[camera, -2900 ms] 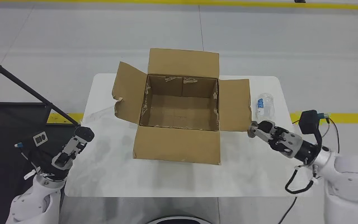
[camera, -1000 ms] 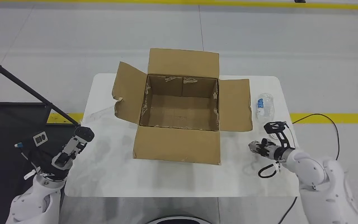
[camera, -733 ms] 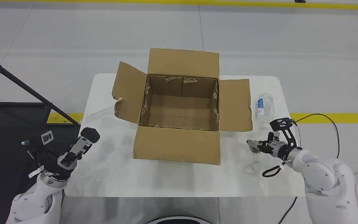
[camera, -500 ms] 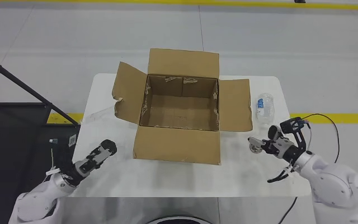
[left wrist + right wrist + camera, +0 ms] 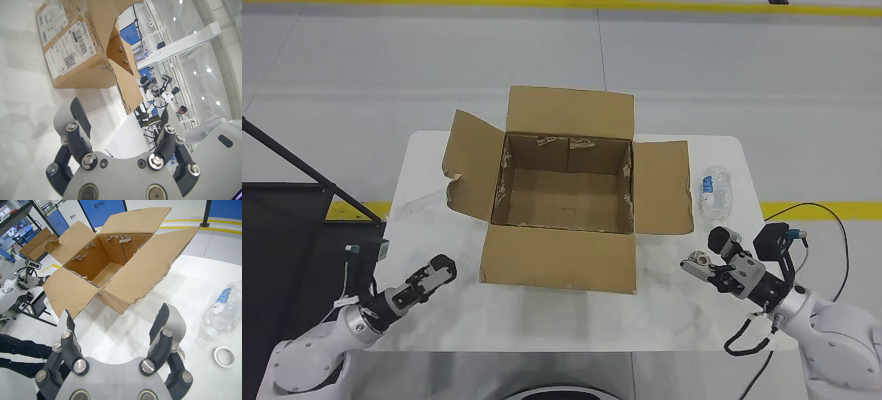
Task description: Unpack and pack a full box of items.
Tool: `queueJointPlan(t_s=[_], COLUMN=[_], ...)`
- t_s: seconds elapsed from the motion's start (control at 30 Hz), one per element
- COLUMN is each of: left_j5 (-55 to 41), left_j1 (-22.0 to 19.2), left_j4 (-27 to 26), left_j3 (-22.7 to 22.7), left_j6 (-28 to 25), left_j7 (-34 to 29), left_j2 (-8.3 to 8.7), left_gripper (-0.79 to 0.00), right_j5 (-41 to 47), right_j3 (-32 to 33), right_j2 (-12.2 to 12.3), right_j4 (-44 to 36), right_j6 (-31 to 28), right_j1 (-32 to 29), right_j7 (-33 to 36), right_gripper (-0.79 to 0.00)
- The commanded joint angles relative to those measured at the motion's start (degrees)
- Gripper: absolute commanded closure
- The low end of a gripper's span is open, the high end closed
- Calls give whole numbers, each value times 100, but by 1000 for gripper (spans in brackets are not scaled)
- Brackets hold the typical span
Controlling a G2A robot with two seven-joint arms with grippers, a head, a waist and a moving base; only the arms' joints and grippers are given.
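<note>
- Since the earliest frame the left arm [image 5: 392,300] has swung in from the left edge of the surface [image 5: 542,310] toward the near-left corner of the box [image 5: 564,200]. The right arm [image 5: 762,280] has come down a little, staying near the right flap [image 5: 662,200]. Box and bottle [image 5: 715,190] have not shifted.
- Spread wide and holding nothing, the left jaws sit near the box's front-left corner, apart from it.
- Equally wide apart and empty, the right jaws hang near the right flap's front edge without touching it.
- Standing mid-surface, the box has all four flaps folded out; the top view looks straight down to its bare cardboard bottom.
- From the left wrist view come printed labels [image 5: 66,45] on one box wall.
- From the right wrist view comes a white tape ring [image 5: 223,357] lying flat near the cap end of the crushed clear bottle, which lies on its side to the right of the box.
- Round the white surface runs grey floor [image 5: 742,70] with a yellow line [image 5: 832,210]; blue panels [image 5: 102,209] stand behind.
</note>
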Motion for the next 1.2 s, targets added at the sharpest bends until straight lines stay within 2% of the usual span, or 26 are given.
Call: queueJointPlan(t_s=[0.0, 0.27, 0.33, 0.37, 0.4, 0.53, 0.57, 0.6, 0.7, 1.17], left_j5=[72, 233, 231, 300, 366, 327, 246, 202, 236, 8], left_j1=[38, -93, -193, -244, -296, -410, -419, -428, -443, -90], left_j4=[-34, -194, -166, -155, -160, -129, -109, -107, -100, -237], left_j3=[80, 652, 770, 825, 885, 1075, 1101, 1129, 1179, 1116], left_j6=[62, 908, 1137, 1258, 1344, 1529, 1572, 1602, 1636, 1362], left_j7=[-10, 201, 273, 312, 348, 517, 590, 609, 680, 1008], left_j2=[10, 25, 29, 34, 37, 39, 37, 38, 49, 94], left_gripper=[-785, -779, -631, -526, -369, -311, -234, -108, 0, 0], right_j5=[0, 0, 0, 0, 0, 0, 0, 0, 0, 0], right_j3=[0, 0, 0, 0, 0, 0, 0, 0, 0, 0], right_j2=[0, 0, 0, 0, 0, 0, 0, 0, 0, 0], right_j4=[0, 0, 0, 0, 0, 0, 0, 0, 0, 0], right_j6=[-1, -1, -1, -1, -1, -1, -1, -1, -1, -1], right_j1=[0, 0, 0, 0, 0, 0, 0, 0, 0, 0], right_j7=[-1, -1, -1, -1, -1, -1, -1, -1, -1, -1], right_gripper=[-785, -785, -785, -785, -785, -785, -785, -785, -785, -785])
